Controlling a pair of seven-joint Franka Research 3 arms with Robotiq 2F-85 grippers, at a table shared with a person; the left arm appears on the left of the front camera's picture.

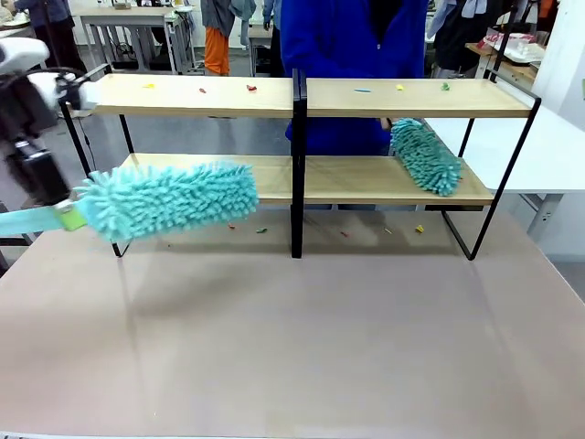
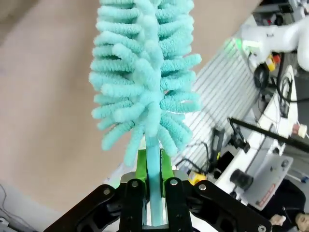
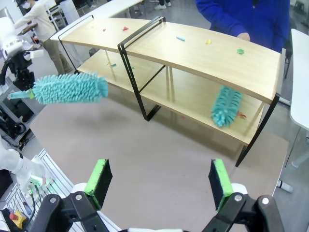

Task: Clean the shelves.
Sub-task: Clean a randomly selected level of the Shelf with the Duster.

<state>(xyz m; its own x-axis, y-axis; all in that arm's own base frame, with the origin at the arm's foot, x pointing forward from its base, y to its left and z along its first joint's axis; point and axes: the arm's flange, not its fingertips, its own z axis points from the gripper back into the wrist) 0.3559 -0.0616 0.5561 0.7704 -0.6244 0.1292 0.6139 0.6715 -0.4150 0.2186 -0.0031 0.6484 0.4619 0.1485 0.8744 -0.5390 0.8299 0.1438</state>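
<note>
The shelves (image 1: 366,97) span the far side of the table: two pale wooden boards in a black frame with a centre post (image 1: 298,165). Small coloured scraps (image 1: 250,88) lie along the top board. My left gripper (image 2: 153,195) is shut on the handle of a fluffy teal duster (image 1: 169,199), which hangs level in front of the lower board's left half. A second teal duster (image 1: 425,155) lies tilted on the lower board at the right. My right gripper (image 3: 159,181) is open and holds nothing, well above the table in front of the shelves (image 3: 203,48).
A person in a blue top (image 1: 352,46) stands behind the shelves with a hand (image 3: 244,36) behind the top board. A few scraps (image 1: 420,229) lie on the brown table (image 1: 292,347) under the shelves. A white table (image 1: 548,146) stands at the right.
</note>
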